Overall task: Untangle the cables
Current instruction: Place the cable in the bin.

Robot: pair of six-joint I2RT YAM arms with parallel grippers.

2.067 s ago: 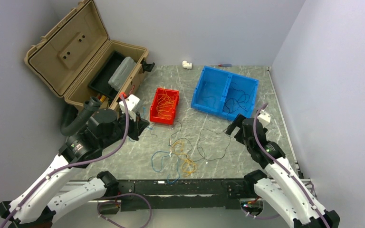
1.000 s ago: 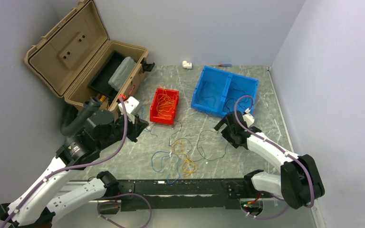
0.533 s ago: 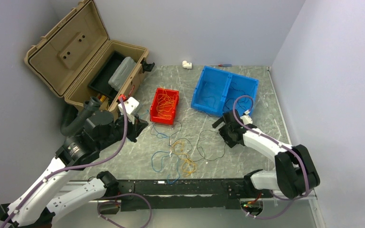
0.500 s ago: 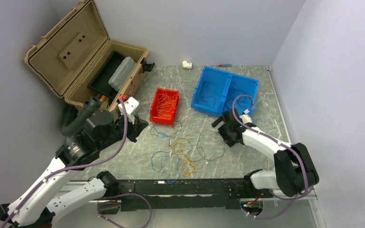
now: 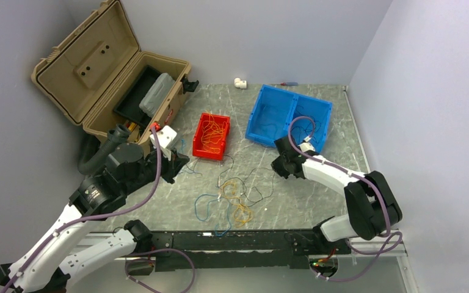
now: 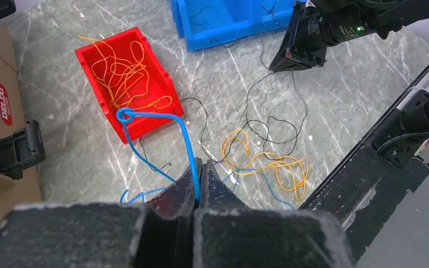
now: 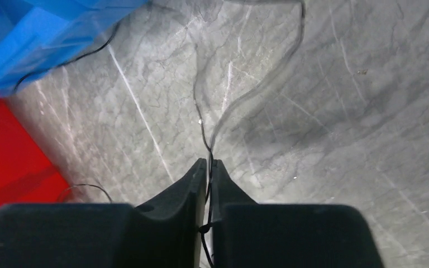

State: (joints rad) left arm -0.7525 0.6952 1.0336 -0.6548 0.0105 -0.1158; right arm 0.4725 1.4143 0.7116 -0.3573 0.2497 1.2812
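The red bin [image 5: 208, 152] holds a loose nest of yellow-orange cables [image 6: 125, 67]. Right of it, the two-compartment blue bin [image 5: 258, 113] has a few thin dark strands [image 5: 313, 120]; I can't make out how many. Left of the red bin the tan case [image 5: 88, 58] stands open, with a grey container inside; the rest of its contents are too dark to name.

The tangled cables [image 5: 235, 198], yellow-orange, blue and black, lie on the table [image 5: 293, 207] just nearer me than the red bin. My left gripper [image 6: 200, 170] is pressed together on a blue cable [image 6: 184, 134] whose loop sticks out in the air off the fingertips, clear of the red bin's rim. My right gripper [image 7: 208, 164], right of the red bin, pinches a black cable [image 7: 204, 134], which blurs further out.
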